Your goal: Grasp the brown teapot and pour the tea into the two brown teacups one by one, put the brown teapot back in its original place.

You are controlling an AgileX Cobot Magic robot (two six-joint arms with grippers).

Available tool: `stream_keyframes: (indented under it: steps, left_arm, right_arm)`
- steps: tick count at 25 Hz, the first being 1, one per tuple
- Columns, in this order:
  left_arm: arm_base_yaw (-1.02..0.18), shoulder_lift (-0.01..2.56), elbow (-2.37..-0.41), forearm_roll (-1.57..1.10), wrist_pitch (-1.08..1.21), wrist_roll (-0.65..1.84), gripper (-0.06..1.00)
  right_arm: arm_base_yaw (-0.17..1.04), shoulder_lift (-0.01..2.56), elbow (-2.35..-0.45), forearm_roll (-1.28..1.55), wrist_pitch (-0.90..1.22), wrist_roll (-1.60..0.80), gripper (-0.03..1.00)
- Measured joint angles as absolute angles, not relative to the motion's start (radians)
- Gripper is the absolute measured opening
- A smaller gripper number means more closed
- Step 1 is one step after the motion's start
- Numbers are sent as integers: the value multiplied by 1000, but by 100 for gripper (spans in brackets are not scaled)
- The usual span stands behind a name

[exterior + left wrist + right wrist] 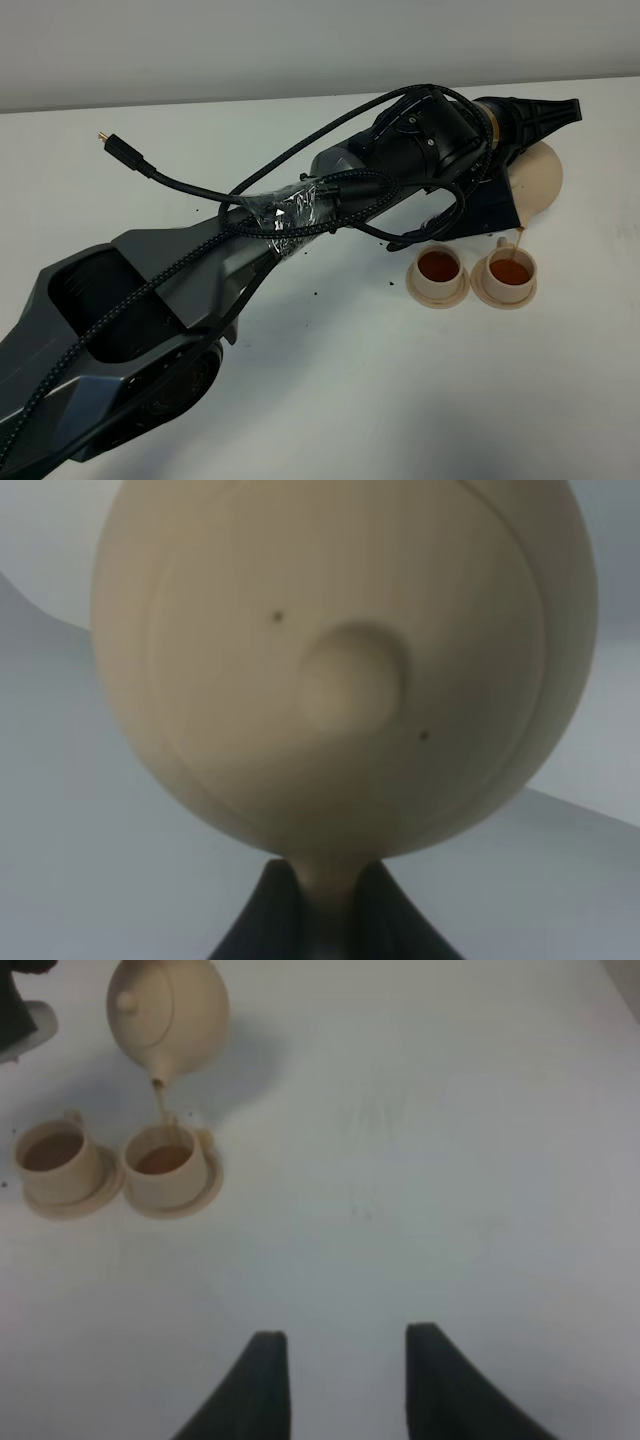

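Observation:
My left gripper (520, 160) reaches across to the right side and is shut on the loop handle of the brown teapot (543, 178), holding it tilted in the air. A thin stream of tea (520, 240) runs from the spout into the right teacup (510, 270). The left teacup (438, 268) stands beside it, and both hold brown tea on their saucers. The left wrist view shows the teapot's lid and knob (345, 680) close up, above my gripper (325, 920). The right wrist view shows the teapot (170, 1010), both cups (55, 1155) (165, 1160) and my open, empty right gripper (345, 1390). The flat dish is hidden.
The left arm's dark body (150, 300) lies across the left and middle of the white table (400, 400). A loose black cable with a gold plug (105, 140) sticks out to the far left. Small dark specks (390, 282) lie near the cups.

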State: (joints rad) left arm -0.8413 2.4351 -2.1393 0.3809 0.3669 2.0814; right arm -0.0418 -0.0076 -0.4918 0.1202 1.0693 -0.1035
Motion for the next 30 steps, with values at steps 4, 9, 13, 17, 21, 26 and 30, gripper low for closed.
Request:
stream_keyframes:
  steps: [4, 9, 13, 17, 21, 26, 30]
  left_arm:
    - [-841, 2435, -2139, 381, 367, 2081, 15]
    - [-841, 2435, -2139, 383, 366, 2081, 15]
    - [-841, 2435, -2139, 384, 366, 2081, 15]
    - [-841, 2435, -2139, 384, 366, 2081, 15]
    - [-841, 2435, -2139, 384, 366, 2081, 15]
    - [-855, 2435, -2139, 387, 374, 2081, 15]
    - [-863, 2435, -2139, 387, 388, 2081, 15]
  right_arm:
    - [-42, -8, -492, 120, 1069, -104, 31]
    - [-42, -8, -492, 120, 1069, -104, 31]
    - [-42, -8, -492, 120, 1069, -104, 31]
    - [-42, -8, -492, 120, 1069, -104, 31]
    - [-42, -8, -492, 120, 1069, -104, 31]
    - [-42, -8, -492, 120, 1069, -104, 31]
    - [-42, -8, -492, 120, 1069, -104, 31]
